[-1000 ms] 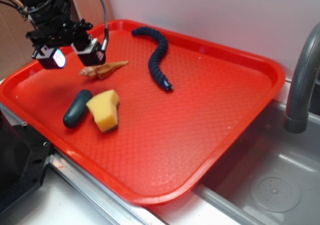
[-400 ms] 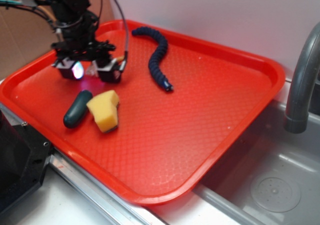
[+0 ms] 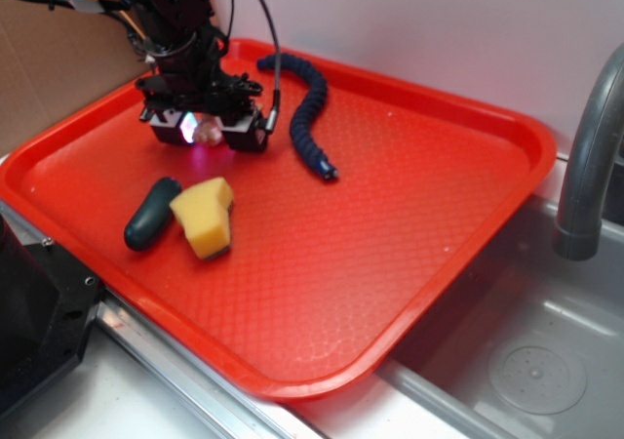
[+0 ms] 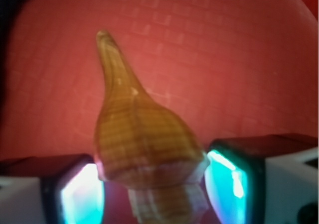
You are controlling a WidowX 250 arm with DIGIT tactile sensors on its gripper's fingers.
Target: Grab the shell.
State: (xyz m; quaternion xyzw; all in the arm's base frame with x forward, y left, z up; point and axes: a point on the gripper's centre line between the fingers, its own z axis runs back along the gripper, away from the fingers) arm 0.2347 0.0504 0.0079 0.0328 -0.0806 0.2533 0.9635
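Looking at the wrist view, you see the shell [image 4: 142, 149] filling the middle of the picture, its knobbly whorled head between the two glowing pads [image 4: 82, 196] and its long pointed tail running away over the red tray [image 4: 239, 59]. The pads sit close against the widest part of the shell on both sides — the jaws look narrowed onto it, though whether they press firmly you cannot tell from here.

From the exterior view, your gripper [image 3: 207, 132] is low over the tray's [image 3: 390, 263] far left part, and only a small pale glimpse of the shell [image 3: 206, 134] shows between the fingers. Whether it rests on the tray surface or is lifted off it is unclear.

Taking the gripper as your landmark: the dark blue segmented snake toy [image 3: 305, 117] lies just to the right of it, curving toward the tray's back rim. The yellow sponge [image 3: 204, 217] sits nearer the camera than the gripper, with the dark green oblong piece [image 3: 150, 214] touching the sponge's left side. A grey faucet [image 3: 588, 156] stands well apart, off the tray's right edge above the sink [image 3: 517, 361].
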